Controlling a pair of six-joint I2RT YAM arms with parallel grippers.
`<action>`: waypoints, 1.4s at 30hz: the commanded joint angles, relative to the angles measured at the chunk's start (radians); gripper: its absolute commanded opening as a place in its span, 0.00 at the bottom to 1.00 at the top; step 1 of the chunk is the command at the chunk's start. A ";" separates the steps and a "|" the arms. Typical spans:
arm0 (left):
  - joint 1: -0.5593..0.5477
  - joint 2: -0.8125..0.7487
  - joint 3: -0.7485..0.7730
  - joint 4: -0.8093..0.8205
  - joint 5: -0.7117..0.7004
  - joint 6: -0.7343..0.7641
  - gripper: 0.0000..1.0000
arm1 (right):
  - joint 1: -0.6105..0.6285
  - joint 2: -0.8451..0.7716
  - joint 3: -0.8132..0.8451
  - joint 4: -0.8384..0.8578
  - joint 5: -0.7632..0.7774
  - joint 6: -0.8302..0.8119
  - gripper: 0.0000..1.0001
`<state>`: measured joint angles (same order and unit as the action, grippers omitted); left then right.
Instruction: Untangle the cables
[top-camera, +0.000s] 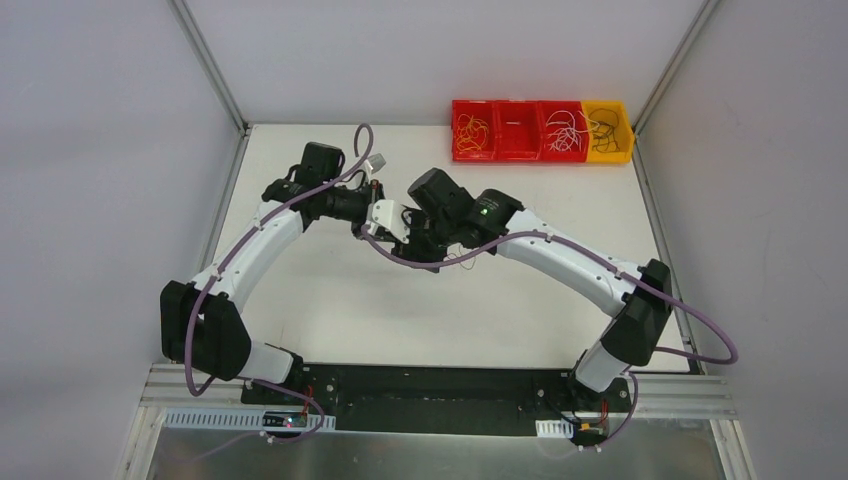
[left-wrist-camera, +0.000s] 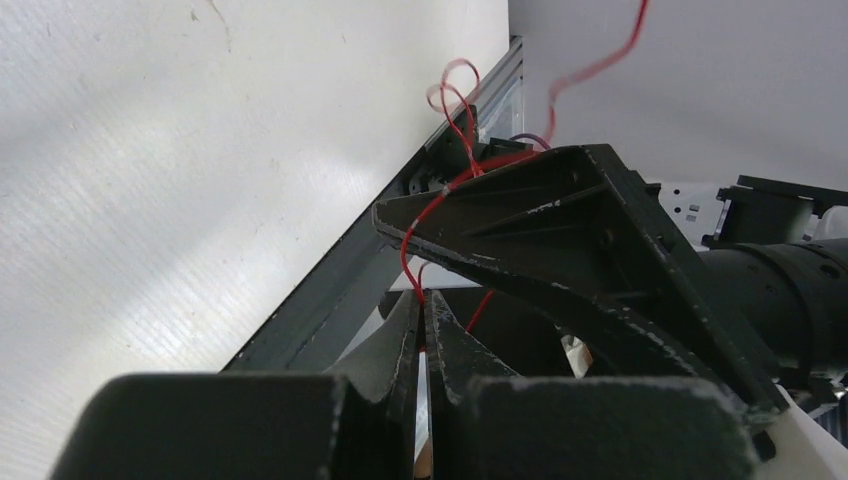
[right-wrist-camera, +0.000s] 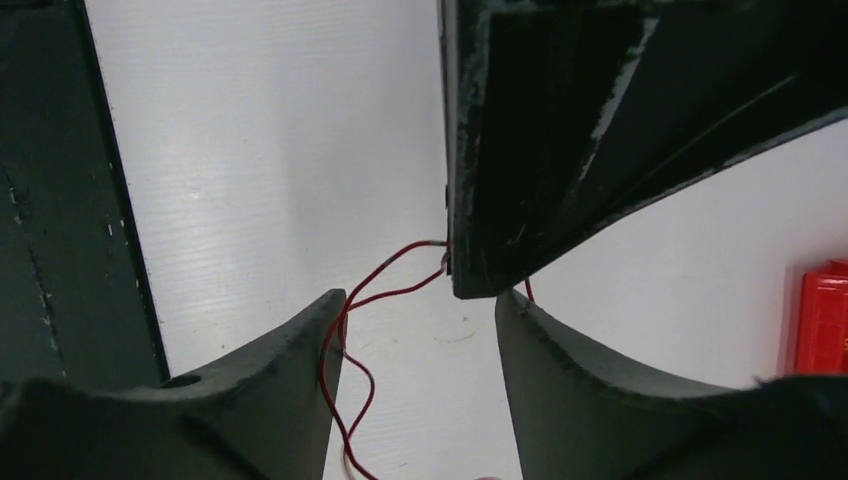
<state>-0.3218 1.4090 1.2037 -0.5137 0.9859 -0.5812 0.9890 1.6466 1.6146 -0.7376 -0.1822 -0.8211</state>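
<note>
1. My left gripper is clenched on a thin curly red wire, pinching it right at the fingertips.
2. From that pinch, the wire climbs in loose loops past a dark finger of the other arm.
3. My right gripper has its fingers parted and grasps nothing. The red wire hangs just beside one finger.
4. Both grippers meet tip to tip over the middle of the white table.
5. More loose thin wires lie in the red and yellow plastic bins at the far right edge, well apart.
</note>
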 joint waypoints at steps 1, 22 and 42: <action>-0.011 -0.045 -0.025 -0.016 0.008 0.001 0.00 | 0.000 -0.050 -0.036 0.001 0.003 0.006 0.54; -0.011 -0.076 -0.007 -0.016 0.052 0.050 0.00 | -0.105 -0.182 -0.074 -0.064 -0.254 0.027 0.00; -0.048 -0.029 -0.010 -0.016 0.116 -0.009 0.00 | -0.019 -0.302 -0.180 0.066 -0.124 -0.085 0.85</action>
<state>-0.3668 1.3727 1.1790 -0.5228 1.0740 -0.5842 0.9569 1.4082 1.4414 -0.6708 -0.2714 -0.9184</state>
